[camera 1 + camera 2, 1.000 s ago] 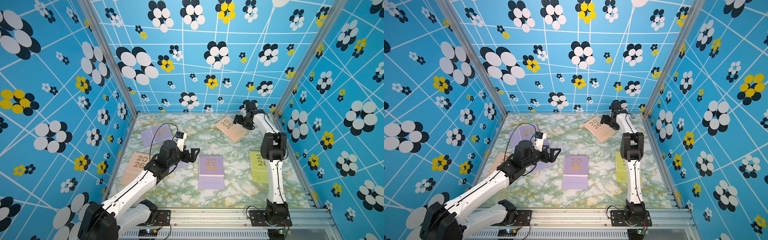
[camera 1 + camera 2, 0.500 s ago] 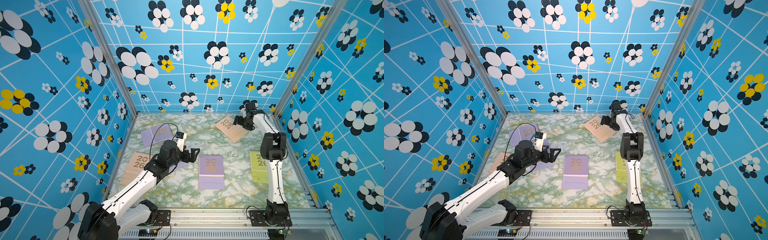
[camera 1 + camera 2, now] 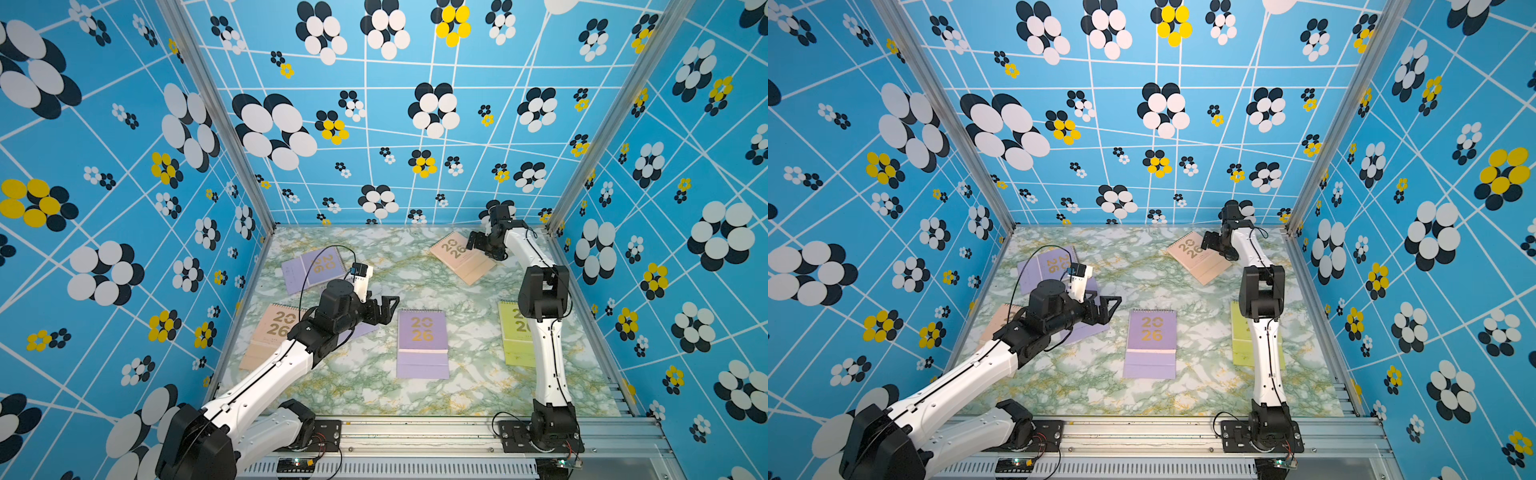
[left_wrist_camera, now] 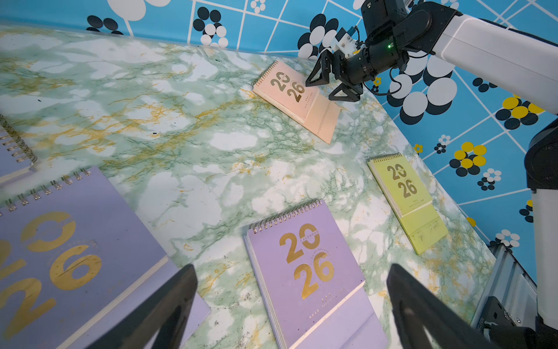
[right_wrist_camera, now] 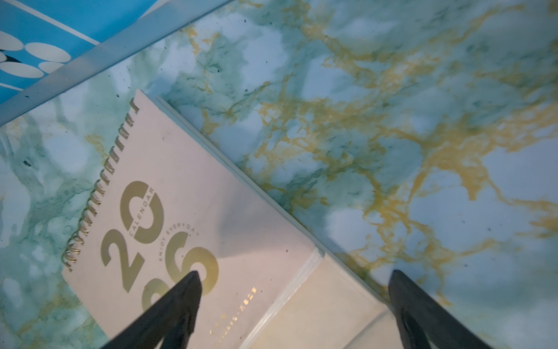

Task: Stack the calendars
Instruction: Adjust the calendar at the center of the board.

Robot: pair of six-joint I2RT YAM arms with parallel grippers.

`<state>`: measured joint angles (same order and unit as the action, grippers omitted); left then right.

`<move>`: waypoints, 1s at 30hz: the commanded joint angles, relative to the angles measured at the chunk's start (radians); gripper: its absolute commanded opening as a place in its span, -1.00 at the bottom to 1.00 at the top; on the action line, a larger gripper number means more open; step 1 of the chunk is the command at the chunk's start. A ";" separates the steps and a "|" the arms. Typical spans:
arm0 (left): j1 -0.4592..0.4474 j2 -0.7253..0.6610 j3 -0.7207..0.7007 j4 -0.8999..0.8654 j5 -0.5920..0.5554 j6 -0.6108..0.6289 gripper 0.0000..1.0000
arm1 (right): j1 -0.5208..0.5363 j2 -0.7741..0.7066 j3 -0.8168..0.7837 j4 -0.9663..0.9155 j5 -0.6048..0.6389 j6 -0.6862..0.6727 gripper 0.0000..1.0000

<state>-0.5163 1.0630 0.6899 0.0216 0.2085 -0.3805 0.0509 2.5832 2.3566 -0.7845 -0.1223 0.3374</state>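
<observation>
While our right pincer [image 5: 294, 302] hangs released over the peach-pink spiral-bound paper calendar [image 5: 187, 211] in the far right corner of the marbled worktop [image 5: 392, 121], its jaws straddle 1 long edge, which only the right wrist view shows. Our left pincer [image 3: 384, 309], also released, faces the middle lavender calendar [image 3: 422, 340].

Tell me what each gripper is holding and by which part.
Nothing is held. The left gripper and right gripper are both open; the right hangs over the peach calendar, not gripping it.
</observation>
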 commanded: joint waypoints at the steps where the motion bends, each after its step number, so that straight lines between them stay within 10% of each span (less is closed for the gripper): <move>1: 0.010 0.000 0.031 -0.007 -0.012 0.000 0.99 | 0.001 0.000 -0.038 -0.043 -0.026 0.016 0.95; 17: 0.010 0.112 0.091 -0.007 -0.053 -0.001 0.99 | 0.098 -0.194 -0.388 0.108 -0.031 0.057 0.93; 30: 0.010 0.498 0.283 0.086 -0.015 -0.072 0.99 | 0.158 -0.321 -0.608 0.215 -0.042 0.112 0.93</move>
<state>-0.5163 1.5005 0.8871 0.0818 0.1738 -0.4343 0.1974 2.2738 1.8015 -0.5522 -0.1326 0.4053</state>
